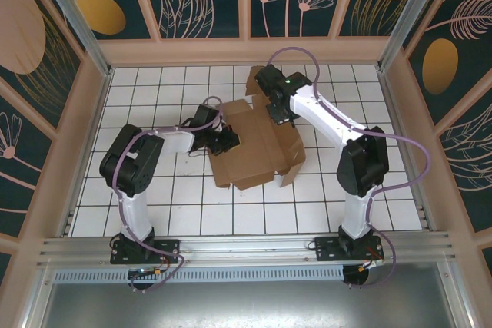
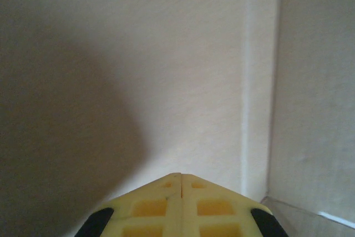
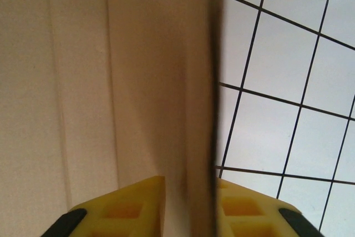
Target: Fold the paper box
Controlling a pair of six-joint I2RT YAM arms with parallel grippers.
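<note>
With the paper box (image 1: pixel 250 144) half-folded at mid-table (image 1: pixel 154 205), your right gripper (image 3: pixel 189 192) had its jaws partly open around a flap, your left gripper (image 2: pixel 181 184) its jaws pressed together against a panel; too hard a pull risked tearing that flap.

paper box (image 1: pixel 254 147): far edge hidden beneath right gripper (image 1: pixel 278 115), left edge partly covered by left gripper (image 1: pixel 226 141) | top view: fingertip contact too small to tell | left wrist: fingers (image 2: pixel 150 206) cropped at bottom, box cut off all round | right wrist: box edge between fingers blurred, fingers cropped below
</note>
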